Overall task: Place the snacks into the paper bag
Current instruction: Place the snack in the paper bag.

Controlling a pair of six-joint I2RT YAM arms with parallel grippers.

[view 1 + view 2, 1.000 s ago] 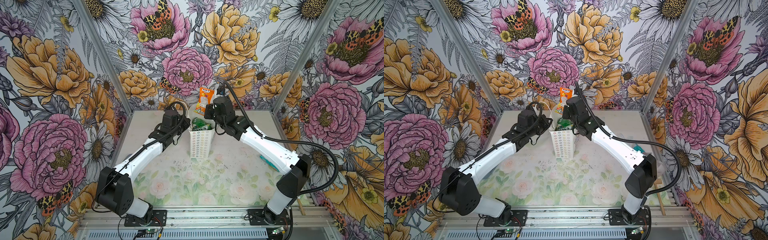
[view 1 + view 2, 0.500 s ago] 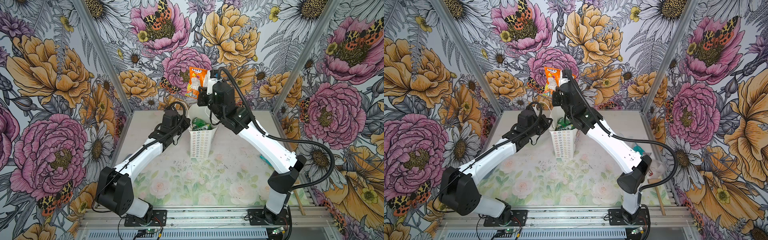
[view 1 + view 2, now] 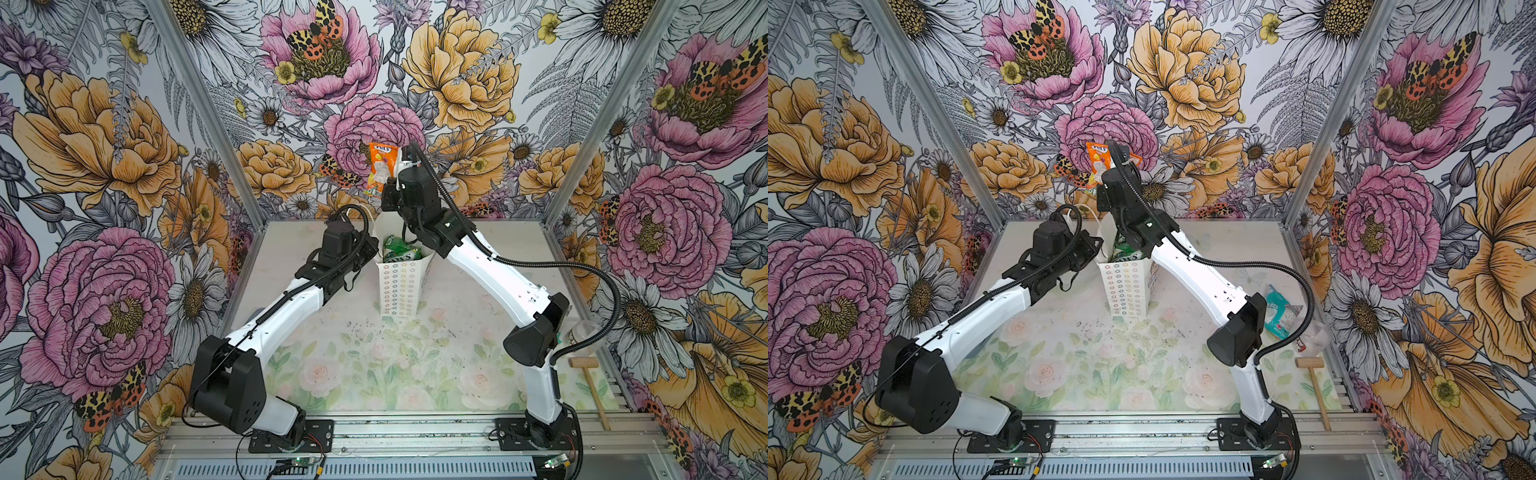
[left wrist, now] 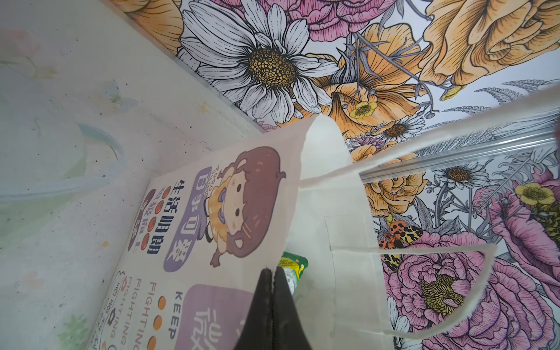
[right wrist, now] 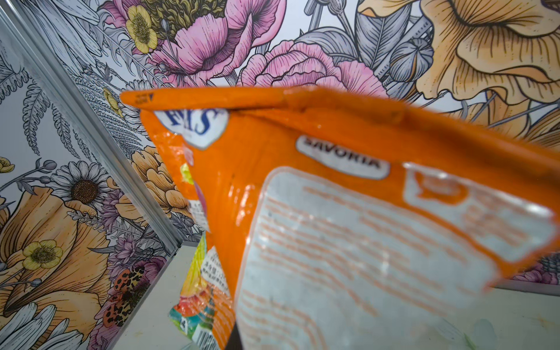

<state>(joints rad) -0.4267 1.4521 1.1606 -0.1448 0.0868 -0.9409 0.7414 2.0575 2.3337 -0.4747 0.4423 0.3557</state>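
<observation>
**Handling notes: orange packet (image 3: 381, 166)**

The packet is a thin, glossy film pouch. Judge it light, soft and slippery, with loose contents that settle toward the low end. It has no stiffness of its own and stands up only because it is pinched near one end.

The right gripper (image 3: 387, 189) is clamped on the packet's lower end. It holds the packet upright in the air, above and just behind the mouth of the paper bag (image 3: 400, 286). The bite is probably on the lower seam, but the right wrist view shows only the packet's blurred face. The flat seam strip is the best place to grip (the filled belly would bulge and slide out).

The left gripper (image 4: 272, 274) is closed on the bag's rim, at the wall with the cartoon face, and holds the mouth open. The bag is thin paper that creases easily and may tip if released.

A green packet (image 3: 398, 251) lies inside the bag. A teal packet (image 3: 1277, 309) lies on the table (image 3: 1079, 374), well apart from the bag.
</observation>
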